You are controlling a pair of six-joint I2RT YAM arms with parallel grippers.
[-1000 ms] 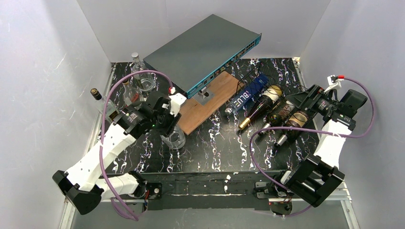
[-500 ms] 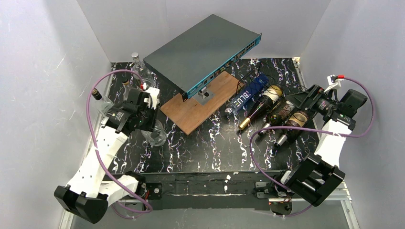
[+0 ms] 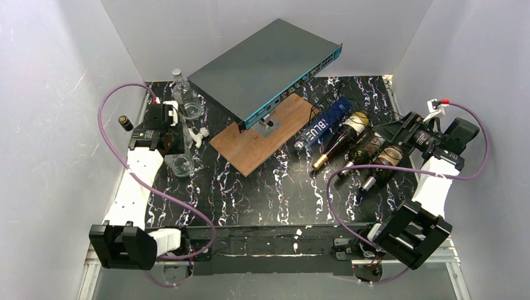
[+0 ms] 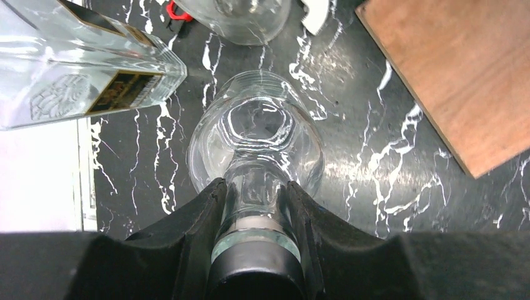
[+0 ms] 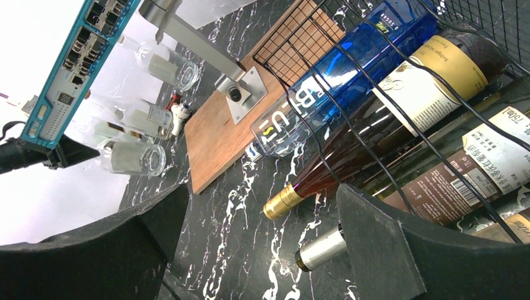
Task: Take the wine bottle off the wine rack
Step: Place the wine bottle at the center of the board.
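left gripper (image 4: 253, 187): clenched on the neck of a clear bottle (image 4: 256, 134), just below its dark cap; at the left side of the table (image 3: 281, 194).
clear bottle: round-bodied, seen down its length from the wrist, base toward the table; whether the base rests there cannot be told.
right gripper (image 5: 261, 190): released, fingers spread wide; at the right end of the rack (image 5: 300, 44), by the bottle bases, gripping nothing.
rack: thin black wire, on the right half of the table, its grid end just beside the board (image 3: 262, 134); four bottles lie in it side by side, necks toward the near left.
blue bottle (image 3: 328, 122): leftmost in the rack, lettered BLUE, clear neck.
gold-top bottle (image 5: 431, 81): second in the rack, touching the blue bottle; cream label, reddish glass.
dark bottle (image 3: 362, 153): third in the rack, between the gold-top and silver-top bottles.
silver-top bottle (image 5: 315, 250): rightmost in the rack.
board: brown wood, mid-table, left of the rack; a metal post is fixed on it.
switch (image 3: 269, 62): grey with a blue front, tilted, raised over the board.
square bottle (image 4: 81, 69): clear, black-and-gold label, near the clear bottle.
another bottle: clear, beyond the clear bottle.
capped bottle (image 3: 127, 122): black top, at the table's left edge beside the left arm.
white piece (image 3: 199, 134): small, between the left arm and the board.
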